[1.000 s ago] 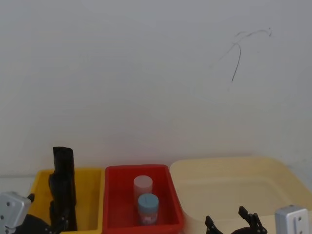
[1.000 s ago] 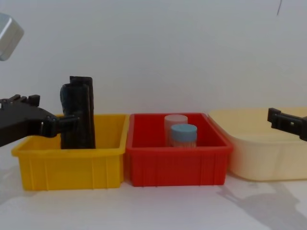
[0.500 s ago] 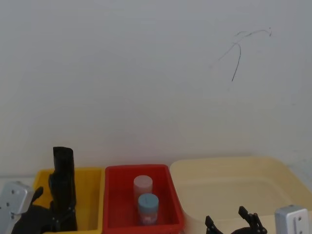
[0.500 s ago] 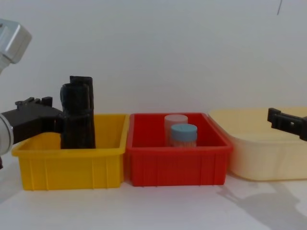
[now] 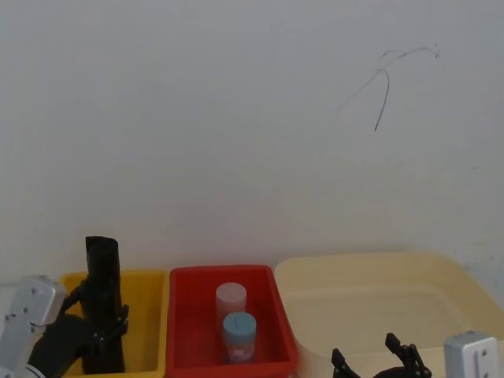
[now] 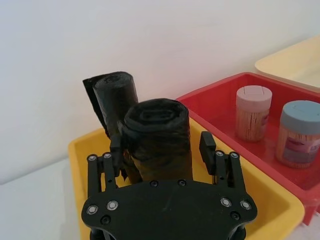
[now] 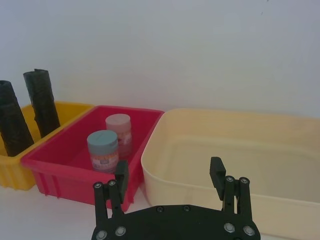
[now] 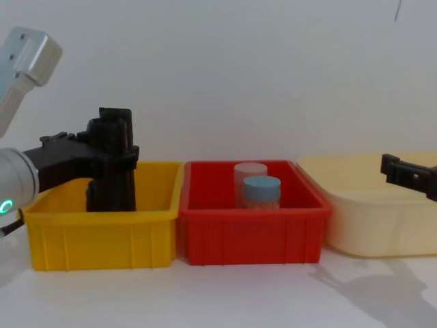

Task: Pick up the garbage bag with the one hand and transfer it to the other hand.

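Left hand (image 6: 161, 146) is brought forward since a moment ago, fingers (image 6: 207, 145) spread either side of garbage bag (image 6: 157, 125) | bag stood upright in yellow bin (image 8: 102, 239), not yet clamped | closing judged due next | right hand (image 7: 169, 171) parked, spread, by cream tub (image 7: 240, 116).

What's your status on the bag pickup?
Left gripper open, straddling bag in yellow bin. Right gripper open, idle by cream bin. Slim roll close behind bag.
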